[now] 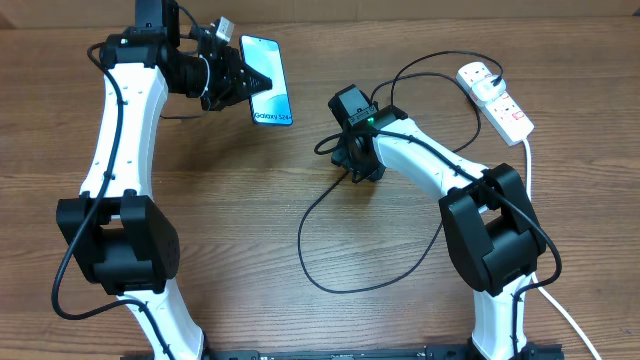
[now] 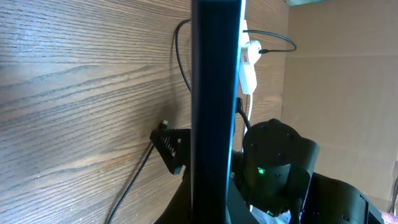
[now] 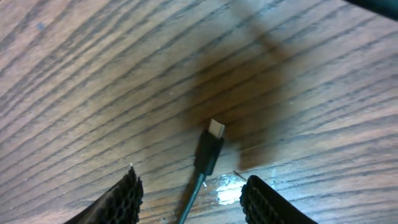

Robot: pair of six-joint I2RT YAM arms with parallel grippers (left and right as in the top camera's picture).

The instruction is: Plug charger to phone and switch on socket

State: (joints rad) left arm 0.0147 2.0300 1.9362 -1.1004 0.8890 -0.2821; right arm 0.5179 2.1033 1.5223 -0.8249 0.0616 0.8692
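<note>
The phone (image 1: pixel 268 95) is clamped in the left gripper (image 1: pixel 243 82), likely steadying its port. The charger tip (image 3: pixel 209 149) is straddled by the half-open right gripper (image 3: pixel 191 180).

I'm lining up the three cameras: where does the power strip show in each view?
Overhead: socket at the upper right.
Left wrist: socket at top centre, partly hidden behind the edge-on phone.
Right wrist: not in view.
Shared landmark: the charger, whose cable shows in the left wrist view and whose connector shows in the right wrist view.
</note>
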